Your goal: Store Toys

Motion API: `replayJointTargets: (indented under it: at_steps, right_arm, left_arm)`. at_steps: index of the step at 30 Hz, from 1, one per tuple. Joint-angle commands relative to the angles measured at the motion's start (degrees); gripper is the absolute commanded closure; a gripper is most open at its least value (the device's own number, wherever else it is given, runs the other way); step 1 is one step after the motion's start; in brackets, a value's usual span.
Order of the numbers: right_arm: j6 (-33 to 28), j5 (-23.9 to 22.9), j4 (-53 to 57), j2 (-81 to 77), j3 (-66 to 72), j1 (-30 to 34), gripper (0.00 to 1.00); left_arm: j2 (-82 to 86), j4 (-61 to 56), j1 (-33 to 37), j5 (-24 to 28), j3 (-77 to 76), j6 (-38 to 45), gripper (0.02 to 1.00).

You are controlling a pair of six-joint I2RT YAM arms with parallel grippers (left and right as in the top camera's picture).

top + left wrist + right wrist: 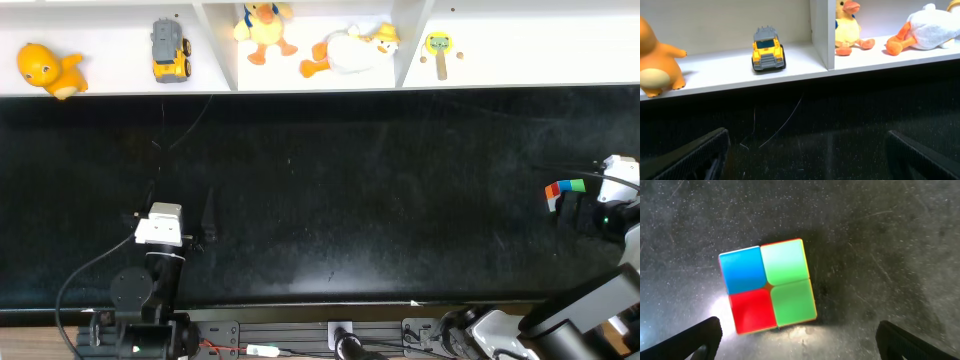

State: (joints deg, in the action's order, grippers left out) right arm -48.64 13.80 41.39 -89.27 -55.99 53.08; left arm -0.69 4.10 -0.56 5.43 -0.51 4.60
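Right gripper [798, 340] is hovering, fingers apart, over cube [768, 286] showing blue, red and two green tiles, sitting near right edge of table [350, 200]; room stretching leftward.

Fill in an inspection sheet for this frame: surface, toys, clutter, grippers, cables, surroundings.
Surface: black table, scuffed.
Job's things: cube on the table at right; orange toy, truck, duck, goose and rattle in the shelf.
Clutter: nothing seen.
Grippers: left gripper open, facing the shelf; right gripper open over the cube.
Cables: black cable loops by the left arm's base.
Surroundings: nothing seen.
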Motion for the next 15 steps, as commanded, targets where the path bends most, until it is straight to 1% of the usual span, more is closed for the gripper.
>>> replayJointTargets:
  at_steps: [1, 4, 7, 8, 10, 13, 15]
  right_arm:
    - [0.5, 2.8, -0.9, -2.2, -1.4, -1.4, 0.009]
    - [0.7, 2.9, -1.5, -3.2, -1.4, -2.5, 0.02]
    - [1.3, 2.9, -2.1, -3.8, -1.4, -3.9, 0.058]
    - [2.1, 2.7, -2.6, -4.1, -1.4, -4.5, 0.126]
    - [2.4, 2.7, -2.6, -4.3, -1.4, -5.0, 0.167]
    - [3.7, 1.9, -2.6, -4.4, -1.4, -5.2, 0.205]
    - [3.8, 1.1, -2.6, -4.4, -1.4, -5.2, 0.29]
  left_arm:
    - [0.5, 0.3, -0.1, 0.7, 0.1, -0.5, 0.02]
    - [0.5, 0.3, -0.1, 0.7, 0.1, -0.5, 0.02]
    - [0.5, 0.3, -0.1, 0.7, 0.1, -0.5, 0.02]
    - [0.5, 0.3, -0.1, 0.7, 0.1, -0.5, 0.02]
    - [0.5, 0.3, -0.1, 0.8, 0.1, -0.5, 0.02]
    - [0.5, 0.3, -0.1, 0.7, 0.1, -0.5, 0.02]
    - [0.5, 0.3, -0.1, 0.8, 0.1, -0.5, 0.02]
